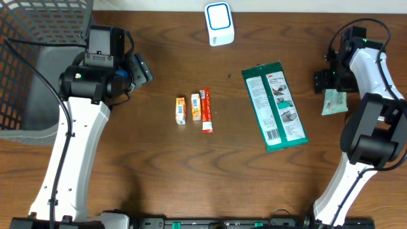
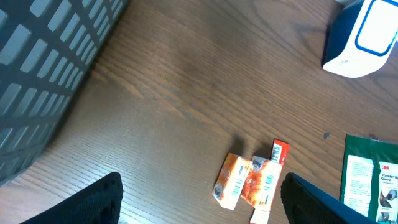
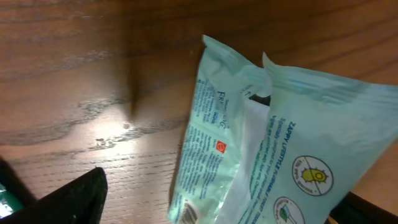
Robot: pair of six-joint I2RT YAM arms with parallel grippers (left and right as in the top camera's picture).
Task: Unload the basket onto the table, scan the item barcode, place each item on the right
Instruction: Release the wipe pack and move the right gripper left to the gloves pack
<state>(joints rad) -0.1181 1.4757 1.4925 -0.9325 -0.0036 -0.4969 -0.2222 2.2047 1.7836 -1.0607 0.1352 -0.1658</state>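
The right hand (image 3: 221, 198) hangs released above the pale green pouch (image 1: 334, 102) at three o'clock. It looks soft, light and crinkly; I'd pinch a sealed end.

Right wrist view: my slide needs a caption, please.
Open right pincer over a mint-green Zappy packet on the wooden table.

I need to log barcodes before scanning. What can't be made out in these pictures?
Mint pouch: right wrist, lower part cut off by the frame edge; overhead, partly under the right gripper.
Orange boxes: left wrist, barcodes too small to read.
Grey basket: overhead, cut off at the left edge; inside partly behind the left arm.
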